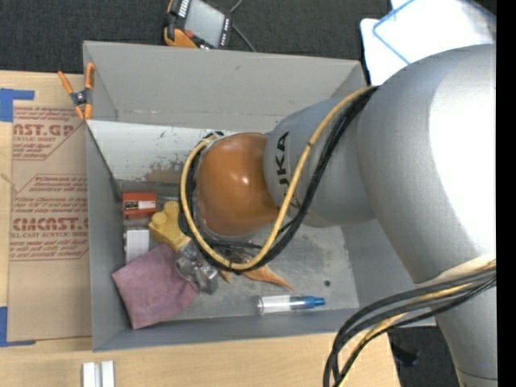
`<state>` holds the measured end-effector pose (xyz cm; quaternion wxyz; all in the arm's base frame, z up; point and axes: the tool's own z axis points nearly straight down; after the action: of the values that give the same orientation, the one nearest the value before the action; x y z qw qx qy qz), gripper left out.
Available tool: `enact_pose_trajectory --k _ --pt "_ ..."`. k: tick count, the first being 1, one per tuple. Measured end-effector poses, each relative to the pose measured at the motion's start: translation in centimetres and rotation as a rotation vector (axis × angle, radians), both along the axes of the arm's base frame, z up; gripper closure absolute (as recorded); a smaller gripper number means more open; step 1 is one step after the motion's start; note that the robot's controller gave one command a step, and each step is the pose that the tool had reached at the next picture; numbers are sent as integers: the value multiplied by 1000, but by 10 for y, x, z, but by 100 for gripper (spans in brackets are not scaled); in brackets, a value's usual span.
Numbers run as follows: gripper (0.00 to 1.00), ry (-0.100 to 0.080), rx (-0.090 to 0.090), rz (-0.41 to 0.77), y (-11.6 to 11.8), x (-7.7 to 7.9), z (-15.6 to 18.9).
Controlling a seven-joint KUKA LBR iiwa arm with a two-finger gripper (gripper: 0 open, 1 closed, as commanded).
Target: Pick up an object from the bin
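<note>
The arm [419, 160] reaches into the bin [226, 83] from the right. Its pincer [197, 269] sits low at the front left, at the right edge of a crumpled mauve cloth [151, 290]. The orange wrist cover [230, 185] and the cables hide much of it, so I cannot tell whether the pincer is apart or together, or whether anything sits in it.

A yellow lump [166, 224] lies just behind the pincer, with a white block [135, 240] and a red-and-orange box [139, 206] further left. An orange pointed piece [270, 277] and a clear syringe with a blue cap [290, 303] lie to its right.

This looks like the reach-and-grasp step, with the cloth the likeliest target. The next move calls for a firm bite on a fold of the cloth, then a straight lift clear of the yellow lump.
</note>
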<state>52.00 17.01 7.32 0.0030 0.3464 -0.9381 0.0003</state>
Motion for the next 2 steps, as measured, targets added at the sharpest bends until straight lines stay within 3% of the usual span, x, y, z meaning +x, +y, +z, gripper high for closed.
enact_pose_trajectory --k 1,2 --pt "100 0 0 0 0 0 0" --pt "100 14 -5 -1 1 2 22"
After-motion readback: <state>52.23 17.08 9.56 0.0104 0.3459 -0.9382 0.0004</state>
